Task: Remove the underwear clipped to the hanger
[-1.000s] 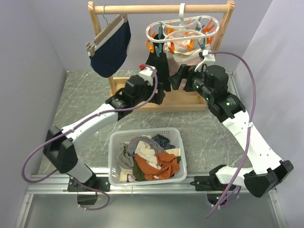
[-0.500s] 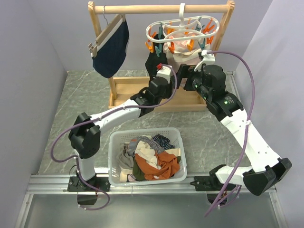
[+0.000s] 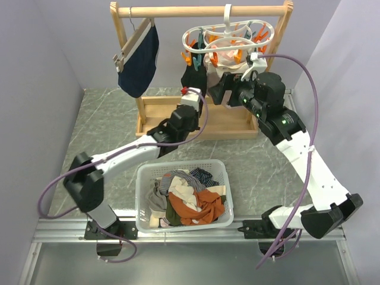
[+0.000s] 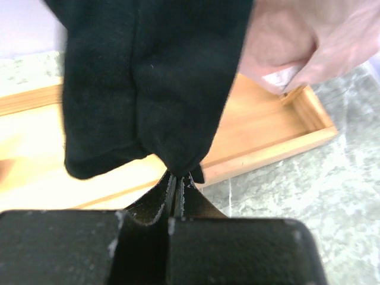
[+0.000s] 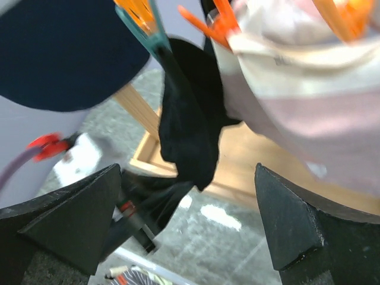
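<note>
My left gripper (image 4: 177, 178) is clamped on the bottom corner of the black underwear (image 4: 154, 77). It hangs straight down below the hanger (image 3: 228, 27), held at its top by a teal peg (image 5: 142, 29). Its length runs vertically, so I judge the pull goes downward. My right gripper (image 5: 187, 190), fingers apart, hovers just below the hanger.

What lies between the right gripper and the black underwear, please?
Nothing: in the right wrist view the open right gripper faces the black underwear across bare air. The left gripper pinches its lower end.
</note>
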Tool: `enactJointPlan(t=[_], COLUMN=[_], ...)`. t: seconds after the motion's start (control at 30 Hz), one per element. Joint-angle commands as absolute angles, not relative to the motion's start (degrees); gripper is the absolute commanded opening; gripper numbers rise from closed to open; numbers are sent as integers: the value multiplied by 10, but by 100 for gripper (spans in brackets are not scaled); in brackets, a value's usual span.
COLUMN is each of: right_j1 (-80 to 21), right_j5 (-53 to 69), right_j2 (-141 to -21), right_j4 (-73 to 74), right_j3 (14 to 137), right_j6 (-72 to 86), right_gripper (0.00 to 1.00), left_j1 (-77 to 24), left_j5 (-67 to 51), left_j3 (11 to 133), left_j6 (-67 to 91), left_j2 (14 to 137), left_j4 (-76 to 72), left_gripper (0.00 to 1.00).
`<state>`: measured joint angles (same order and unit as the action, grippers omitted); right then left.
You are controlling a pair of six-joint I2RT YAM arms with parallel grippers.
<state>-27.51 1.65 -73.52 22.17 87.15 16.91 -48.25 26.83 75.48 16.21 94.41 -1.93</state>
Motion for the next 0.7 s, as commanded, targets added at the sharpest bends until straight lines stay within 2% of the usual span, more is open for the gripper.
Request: enactJointPlan(t=[0.0,0.67], right_j1=[-279,-321], right_j5=[50,-22], right_j2=[-759,-889], right_j4=[207,234], right_j3=[929,1095], right_j6=[152,136], right_gripper=[100,98], left_j1=[-485,-499], left_j5=[262,238], left_j3=[725,650], left_j6=[176,212], left_j2=[880,755], left_j4=[-54,-7], left_gripper=[1,1])
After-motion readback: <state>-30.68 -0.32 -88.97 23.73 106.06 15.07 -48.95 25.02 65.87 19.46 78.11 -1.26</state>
